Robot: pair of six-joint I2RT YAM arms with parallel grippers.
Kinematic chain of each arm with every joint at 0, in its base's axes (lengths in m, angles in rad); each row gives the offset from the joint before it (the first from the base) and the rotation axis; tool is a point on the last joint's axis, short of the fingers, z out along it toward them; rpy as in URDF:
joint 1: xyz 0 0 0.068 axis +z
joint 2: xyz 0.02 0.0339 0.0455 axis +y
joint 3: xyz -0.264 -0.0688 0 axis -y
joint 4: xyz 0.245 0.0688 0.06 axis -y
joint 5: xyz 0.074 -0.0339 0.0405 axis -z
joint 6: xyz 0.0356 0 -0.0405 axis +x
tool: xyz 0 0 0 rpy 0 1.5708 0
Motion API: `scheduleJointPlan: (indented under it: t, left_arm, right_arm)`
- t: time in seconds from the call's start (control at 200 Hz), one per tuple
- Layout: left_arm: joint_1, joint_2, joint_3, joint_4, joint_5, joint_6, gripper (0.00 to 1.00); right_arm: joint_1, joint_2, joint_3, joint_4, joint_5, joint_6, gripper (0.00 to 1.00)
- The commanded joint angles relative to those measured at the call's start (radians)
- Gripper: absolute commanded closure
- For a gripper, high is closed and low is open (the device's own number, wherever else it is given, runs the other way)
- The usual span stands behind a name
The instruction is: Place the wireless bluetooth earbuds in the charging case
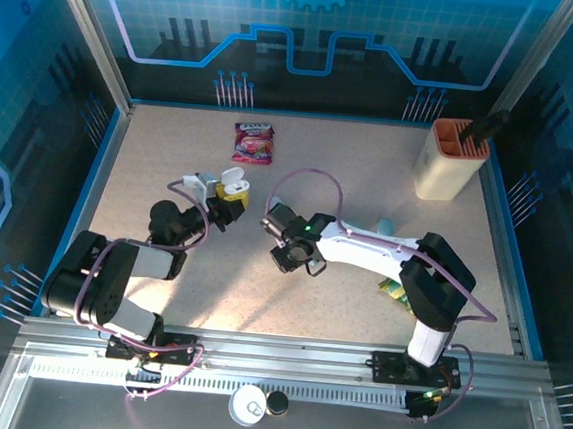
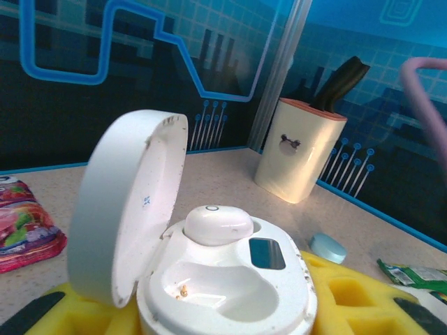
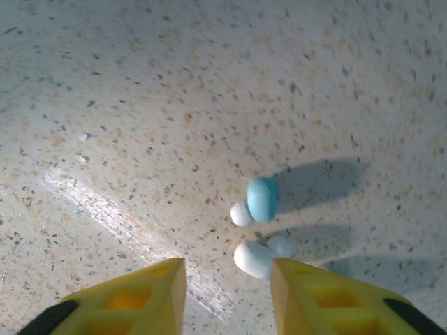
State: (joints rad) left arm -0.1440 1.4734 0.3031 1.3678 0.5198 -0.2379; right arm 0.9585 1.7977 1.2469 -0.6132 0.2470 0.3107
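The white charging case [image 2: 230,286] has its lid [image 2: 126,209] swung open, and my left gripper [image 2: 223,310] is shut on its base with a yellow finger on each side. One white earbud [image 2: 218,223] sits in the far slot; the near slot is bare. From above, the case [image 1: 231,182] is left of centre, held up above the table. My right gripper [image 3: 227,265] hangs open just above the tabletop. A pale-blue and white earbud [image 3: 261,200] lies ahead of it. A white earbud [image 3: 253,257] lies against the inner edge of its right finger [image 3: 307,293].
A cream knife block [image 1: 450,159] stands at the back right. A pink snack packet [image 1: 254,142] lies at the back centre. A pale-blue rounded case [image 1: 387,226] and a green wrapper [image 1: 395,290] lie by the right arm.
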Motion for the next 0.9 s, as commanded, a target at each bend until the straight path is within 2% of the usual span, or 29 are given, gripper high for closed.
scheduleJointPlan:
  t: [0.0,0.075,0.145,0.36,0.505,0.67,0.895]
  left_arm:
    - [0.016,-0.023,-0.024,0.034,0.011,-0.023,0.78]
    - [0.017,-0.027,-0.027,0.033,0.015,-0.026,0.78]
    - [0.018,-0.03,-0.03,0.034,0.015,-0.029,0.78]
    - [0.02,-0.032,-0.027,0.034,0.02,-0.037,0.78]
    - [0.02,-0.034,-0.027,0.034,0.024,-0.043,0.78]
    - [0.02,-0.032,-0.027,0.035,0.026,-0.044,0.79]
    - [0.02,-0.024,-0.027,0.034,0.028,-0.049,0.79]
  right_arm:
    - [0.018,0.052,0.027,-0.073,0.074,-0.129,0.57]
    - [0.02,0.069,0.039,-0.075,0.07,-0.167,0.49]
    - [0.019,0.094,0.064,-0.102,0.067,-0.191,0.47]
    - [0.01,0.174,0.124,-0.172,0.08,-0.173,0.49]
    - [-0.005,0.187,0.134,-0.179,0.106,-0.125,0.55]
    - [-0.031,0.19,0.133,-0.171,0.151,-0.084,0.57]
    - [-0.053,0.192,0.139,-0.148,0.107,-0.074,0.58]
